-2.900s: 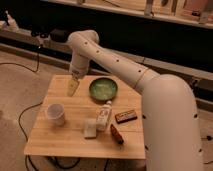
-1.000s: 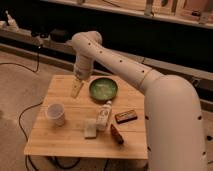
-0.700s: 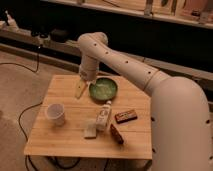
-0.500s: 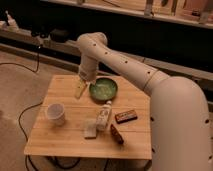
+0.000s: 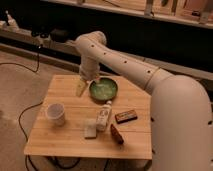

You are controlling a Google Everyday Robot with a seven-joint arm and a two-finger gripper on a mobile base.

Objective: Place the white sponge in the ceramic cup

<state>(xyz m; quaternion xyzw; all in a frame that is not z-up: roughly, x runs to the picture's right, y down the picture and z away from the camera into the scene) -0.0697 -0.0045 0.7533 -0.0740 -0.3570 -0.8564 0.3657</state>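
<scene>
The arm [image 5: 125, 65] reaches in from the right and bends down over the back of the bench [image 5: 60, 141]. Its gripper [image 5: 82, 88] hangs beside the green bowl [image 5: 103, 90], jaws wide and empty. The white sponge [image 5: 90, 131] lies near the front, right of the ceramic cup [image 5: 55, 113].

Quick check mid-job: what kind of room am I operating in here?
Probably a robotics lab or workshop: small wooden table, loose cables on the floor, long ledge behind. The gripper hovers beside the green bowl.

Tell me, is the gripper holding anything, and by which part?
Nothing is held. The gripper hangs open beside the green bowl; the white sponge lies on the table near the bottle, apart from it.
</scene>
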